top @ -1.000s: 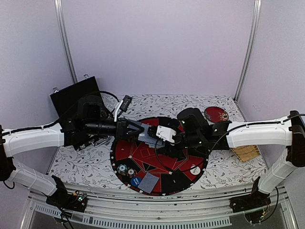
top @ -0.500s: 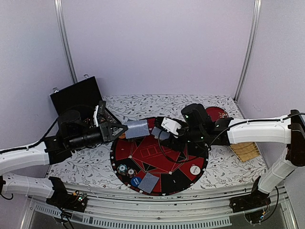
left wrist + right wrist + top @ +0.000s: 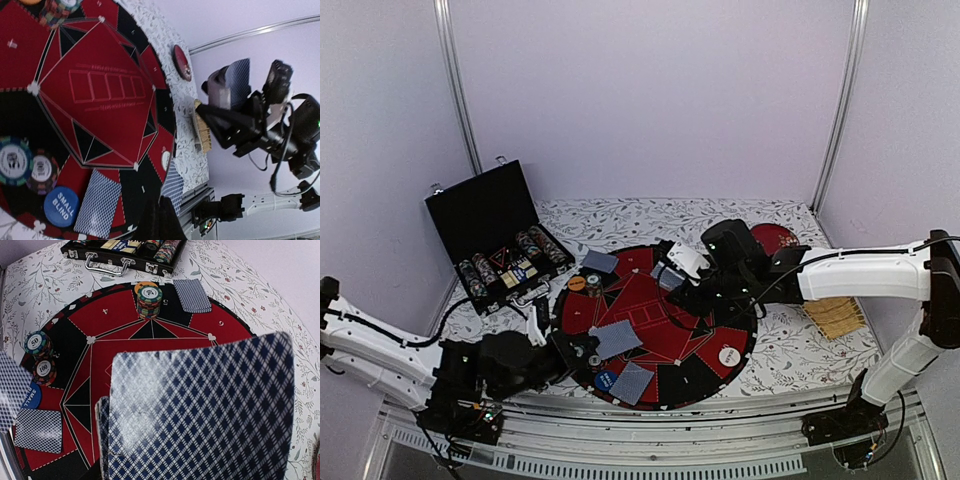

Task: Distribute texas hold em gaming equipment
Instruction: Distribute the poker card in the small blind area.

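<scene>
Red-black felt (image 3: 645,310), blue-diamond-backed cards (image 3: 200,410)

From above and behind the arm bases, the top external camera overlooks the whole surface (image 3: 790,345). The left wrist camera, low and rolled sideways, faces across the round felt layout (image 3: 105,85); the right wrist camera overlooks it past close cards (image 3: 200,410).

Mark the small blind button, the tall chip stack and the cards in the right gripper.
small blind button (image 3: 60,213): left wrist view, centre of its blue face.
tall chip stack (image 3: 150,302): right wrist view, striped side of the stack.
held cards (image 3: 200,410): right wrist view, patterned back of the front card.
</scene>
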Controlling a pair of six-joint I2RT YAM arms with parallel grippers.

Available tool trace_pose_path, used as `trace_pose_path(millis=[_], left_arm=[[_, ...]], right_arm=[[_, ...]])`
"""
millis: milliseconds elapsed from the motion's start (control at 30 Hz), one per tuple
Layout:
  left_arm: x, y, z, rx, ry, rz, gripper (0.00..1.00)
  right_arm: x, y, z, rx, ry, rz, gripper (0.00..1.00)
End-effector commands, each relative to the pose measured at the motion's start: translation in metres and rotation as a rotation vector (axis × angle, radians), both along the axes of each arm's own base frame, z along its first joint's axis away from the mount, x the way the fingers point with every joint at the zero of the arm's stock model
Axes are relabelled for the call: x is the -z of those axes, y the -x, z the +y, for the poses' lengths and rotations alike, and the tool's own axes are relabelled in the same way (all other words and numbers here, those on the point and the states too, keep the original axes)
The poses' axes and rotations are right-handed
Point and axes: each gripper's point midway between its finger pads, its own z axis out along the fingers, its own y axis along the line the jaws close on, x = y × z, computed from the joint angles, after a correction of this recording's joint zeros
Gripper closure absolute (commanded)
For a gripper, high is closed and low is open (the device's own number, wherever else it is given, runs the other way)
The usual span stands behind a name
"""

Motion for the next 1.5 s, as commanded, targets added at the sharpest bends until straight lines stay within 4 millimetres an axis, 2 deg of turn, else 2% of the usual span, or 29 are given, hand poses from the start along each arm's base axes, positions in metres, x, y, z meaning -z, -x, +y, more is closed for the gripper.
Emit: trace_pose_path(millis=[0, 100, 233, 300, 367, 467, 667, 900, 1100, 1267, 1300, 1400, 1467], left_arm=[[0.011, 0.007, 0.005, -0.223, 0.067, 0.017, 1.00], [0.025, 0.019, -0.004, -0.271, 0.034, 0.043, 1.00], [0.049, 0.027, 0.002, -0.353, -0.009, 0.076, 1.00], [0.058, 0.035, -0.005, -0.348, -0.008, 0.115, 1.00], [0.078, 0.045, -0.011, -0.357, -0.018, 0.194, 1.00], [0.105, 0.057, 0.005, -0.470, 0.006, 0.269, 1.00], [0.096, 0.056, 0.005, -0.511, 0.022, 0.193, 1.00], [0.101, 0.055, -0.002, -0.514, 0.122, 0.224, 1.00], [0.094, 0.050, -0.011, -0.532, 0.189, 0.210, 1.00], [0.107, 0.053, -0.017, -0.519, 0.193, 0.267, 1.00], [0.110, 0.053, -0.018, -0.517, 0.192, 0.278, 0.98], [0.116, 0.057, -0.022, -0.502, 0.190, 0.309, 0.75], [0.116, 0.059, -0.023, -0.495, 0.188, 0.320, 0.69]], right_arm=[[-0.003, 0.003, -0.013, 0.083, -0.035, 0.047, 0.51], [-0.004, 0.004, -0.018, 0.101, -0.045, 0.054, 0.50], [-0.001, 0.005, -0.021, 0.117, -0.048, 0.063, 0.50], [0.002, 0.006, -0.022, 0.117, -0.045, 0.069, 0.51], [0.005, 0.007, -0.023, 0.118, -0.044, 0.072, 0.50], [0.005, 0.009, -0.022, 0.114, -0.055, 0.078, 0.50], [-0.003, 0.013, -0.022, 0.105, -0.083, 0.072, 0.50], [-0.010, 0.016, -0.025, 0.097, -0.088, 0.056, 0.50], [-0.011, 0.016, -0.025, 0.097, -0.089, 0.054, 0.50], [-0.008, 0.017, -0.024, 0.093, -0.081, 0.060, 0.51], [-0.007, 0.018, -0.024, 0.092, -0.080, 0.062, 0.50], [-0.009, 0.017, -0.023, 0.090, -0.080, 0.059, 0.50], [-0.010, 0.017, -0.022, 0.086, -0.080, 0.058, 0.50]])
